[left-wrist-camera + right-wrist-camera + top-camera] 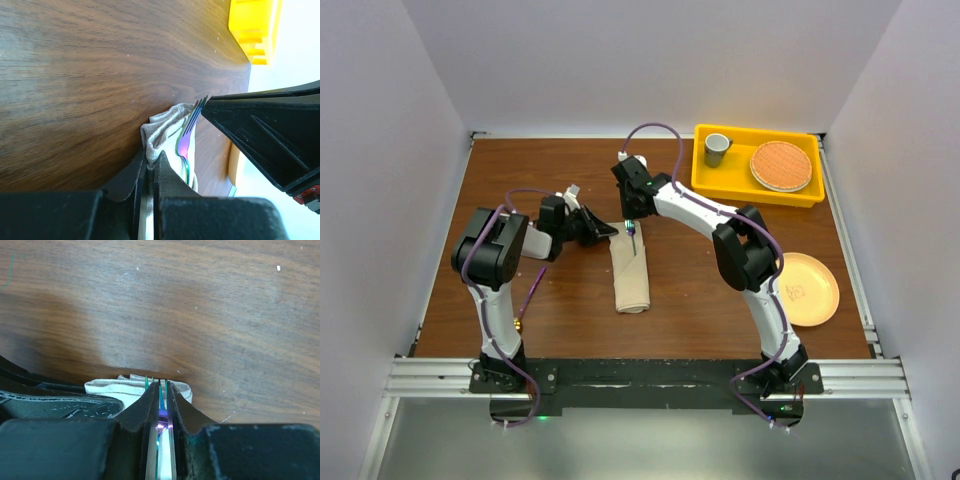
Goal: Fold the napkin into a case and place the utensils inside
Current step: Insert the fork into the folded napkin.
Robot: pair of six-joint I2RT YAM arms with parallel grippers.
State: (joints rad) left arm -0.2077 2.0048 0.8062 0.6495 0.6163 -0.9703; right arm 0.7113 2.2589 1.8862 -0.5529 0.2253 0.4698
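Pinching the fork [184, 142], the right fingers [145, 410]; the left fingers [131, 175] clamped on the folded napkin [630, 275] edge.

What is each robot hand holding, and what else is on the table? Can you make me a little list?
left gripper: shut, pinching the napkin at its edge
right gripper: shut on the fork
napkin shape: folded into a long, narrow strip
fork position: tines poke out past the napkin's far end; cannot tell how far the handle is tucked in
yellow bin: far right corner, holds a cup and a round orange plate
peach plate: beside the right arm, nothing on it
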